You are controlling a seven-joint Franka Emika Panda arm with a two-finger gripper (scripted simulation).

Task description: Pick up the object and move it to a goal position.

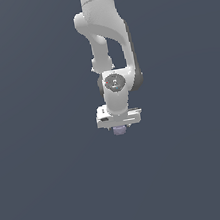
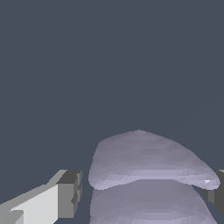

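Note:
The object is a pale lavender-grey ridged lump that fills the space between my two fingers in the wrist view. One grey fingertip stands a narrow gap away from its side. The other fingertip touches or nearly touches its rim. In the exterior view the object peeks out just below the white gripper, which hangs straight down over it. The jaws straddle the object without both pads pressing on it.
A plain dark blue-grey floor fills everything around the arm in both views. No other object, container or edge shows.

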